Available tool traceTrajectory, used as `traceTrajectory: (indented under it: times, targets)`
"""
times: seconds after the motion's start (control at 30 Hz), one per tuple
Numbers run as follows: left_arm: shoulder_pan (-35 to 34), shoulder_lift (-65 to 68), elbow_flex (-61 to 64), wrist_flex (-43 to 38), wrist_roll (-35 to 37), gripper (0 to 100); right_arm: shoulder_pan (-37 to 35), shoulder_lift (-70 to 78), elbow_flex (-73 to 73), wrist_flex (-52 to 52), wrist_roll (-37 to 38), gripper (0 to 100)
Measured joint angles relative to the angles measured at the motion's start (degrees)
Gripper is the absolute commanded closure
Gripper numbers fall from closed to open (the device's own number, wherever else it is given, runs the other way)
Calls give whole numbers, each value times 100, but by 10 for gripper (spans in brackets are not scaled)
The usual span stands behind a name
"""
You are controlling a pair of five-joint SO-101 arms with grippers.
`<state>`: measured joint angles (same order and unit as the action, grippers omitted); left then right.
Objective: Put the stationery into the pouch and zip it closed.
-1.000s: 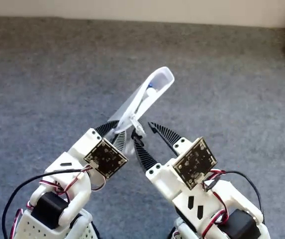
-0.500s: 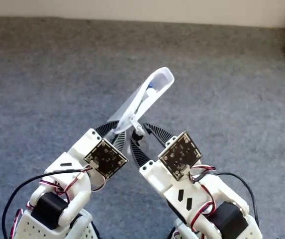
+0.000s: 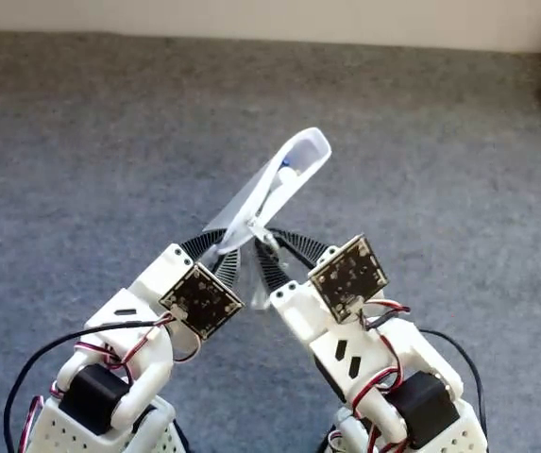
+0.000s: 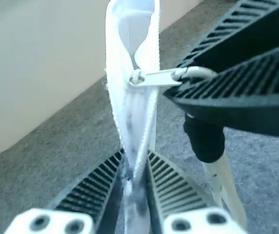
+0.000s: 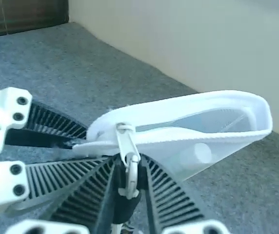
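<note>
- The left arm point(image 3: 109, 368) stood at the lower left of the high view, angled up and to the right toward the centre.
- The left gripper point(image 3: 221, 253) sat just left of centre. Its two black ribbed fingers point(image 4: 95, 183) were pressed together on the near end of the pouch point(image 3: 284, 179).
- The right arm point(image 3: 383, 377) stood at the lower right, leaning up and to the left.
- The right gripper point(image 3: 270, 247) sat just beside the left one near the centre, pinched on the zipper pull point(image 5: 128, 151).
- Both wrists were turned inward, so the two grippers formed a narrow V with tips close together.
</note>
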<state>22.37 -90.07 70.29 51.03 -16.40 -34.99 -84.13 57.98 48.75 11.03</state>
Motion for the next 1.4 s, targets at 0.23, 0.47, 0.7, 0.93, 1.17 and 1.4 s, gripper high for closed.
traceTrajectory:
  times: [0.23, 0.47, 0.7, 0.93, 1.17, 1.4]
  targets:
    - [9, 0, 88, -44, -9, 994, 695, 9, 97, -545, 9, 993]
    - [18, 0, 70, -62, -9, 994, 1222, 18, 123, -870, -527, 993]
    - [26, 0, 26, -62, -9, 994, 1556, 0, 316, -1257, -589, 993]
    - [26, 0, 26, -70, -9, 994, 1626, -18, 818, -2057, -589, 993]
    - [26, 0, 26, -70, -9, 982, 1626, -26, 835, -2101, -598, 993]
    - [9, 0, -26, -18, 62, 822, 1530, -53, 818, -1635, -624, 993]
